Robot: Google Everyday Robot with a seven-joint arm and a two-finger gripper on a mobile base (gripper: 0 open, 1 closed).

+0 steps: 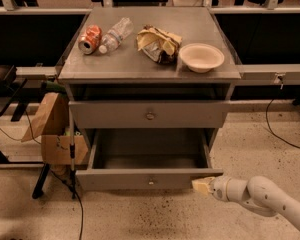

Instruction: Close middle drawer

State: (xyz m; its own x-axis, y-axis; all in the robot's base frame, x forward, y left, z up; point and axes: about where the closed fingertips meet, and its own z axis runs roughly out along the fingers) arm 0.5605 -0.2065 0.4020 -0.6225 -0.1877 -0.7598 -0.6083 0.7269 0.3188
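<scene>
Middle drawer (115, 180) pulled well out, under upper drawer (110, 115). Gripper (202, 185) at the middle drawer's front right corner, touching or just beside it; grip width unreadable. Floor (140, 216) runs along the front edge, box (55, 149) to its left.

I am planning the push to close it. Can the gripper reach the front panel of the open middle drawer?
Probably yes. The gripper sits by the front panel of the middle drawer, at its right end, seemingly touching, with nothing visible between them.

On the cabinet top (135, 66), red can (90, 38), clear bottle (116, 34), perhaps a crumpled wrapper (157, 44), pale bowl (201, 57).
</scene>
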